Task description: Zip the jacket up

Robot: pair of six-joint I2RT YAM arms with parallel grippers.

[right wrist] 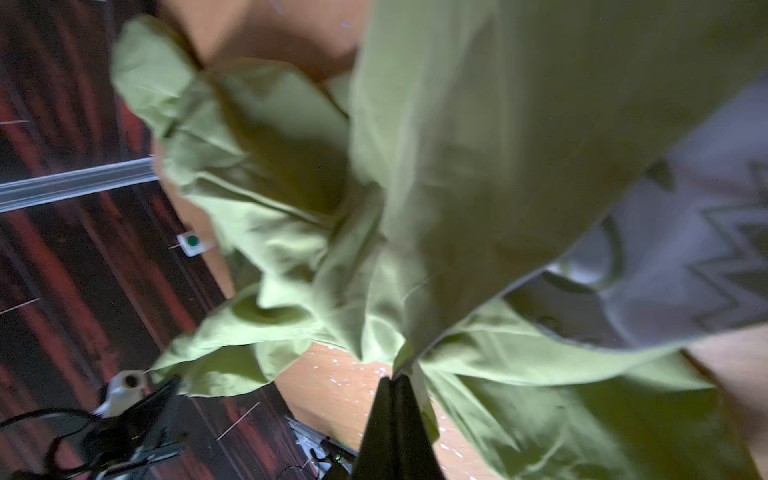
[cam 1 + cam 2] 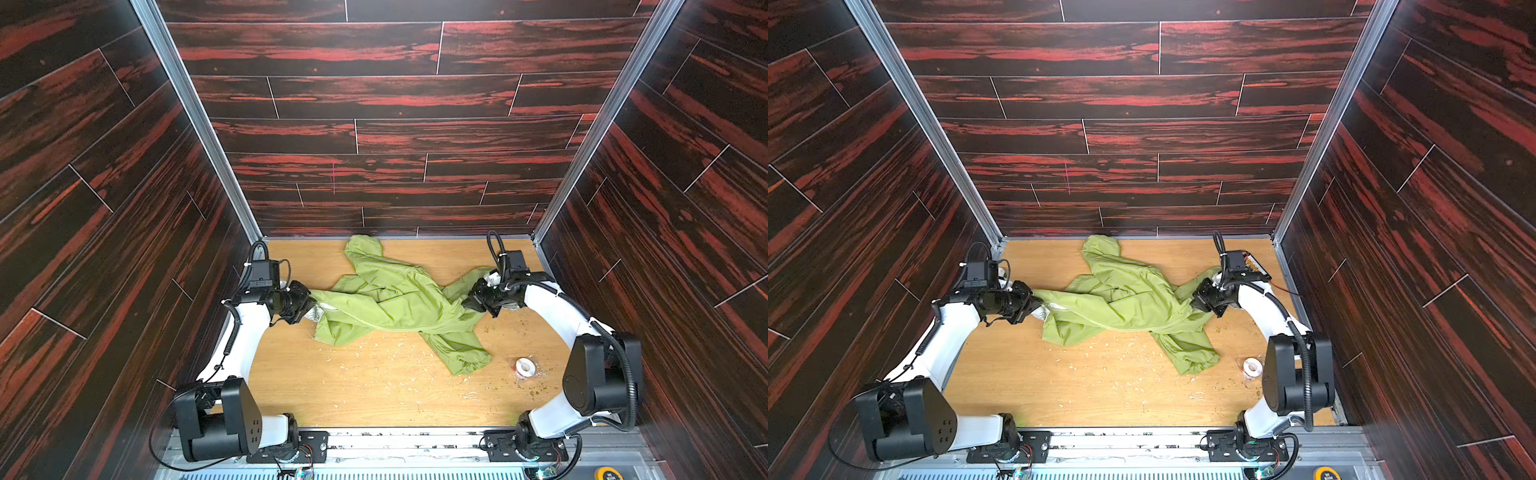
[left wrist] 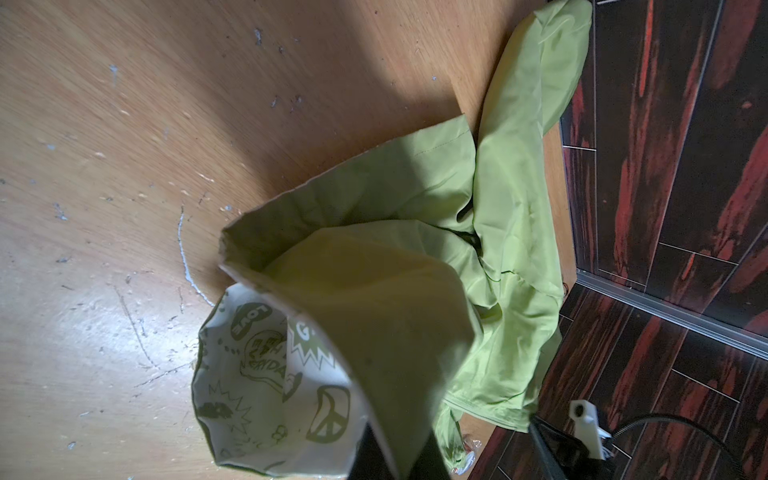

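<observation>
The lime-green jacket (image 2: 390, 299) (image 2: 1121, 299) lies crumpled and stretched sideways across the wooden table, one sleeve toward the back wall, the other trailing toward the front right. A pale zipper line (image 2: 365, 323) runs along its lower fold. My left gripper (image 2: 313, 305) (image 2: 1038, 305) (image 3: 399, 457) is shut on the jacket's left edge, where the white patterned lining (image 3: 266, 374) turns outward. My right gripper (image 2: 465, 301) (image 2: 1194, 301) (image 1: 395, 378) is shut on a pinch of the jacket (image 1: 457, 145) at its right end. The zipper slider is not visible.
A small white tape roll in clear wrap (image 2: 524, 368) (image 2: 1252, 367) lies near the right arm's elbow. Pale crumbs and green flecks litter the table (image 2: 374, 395) in front of the jacket. Dark wood-pattern walls close in on three sides.
</observation>
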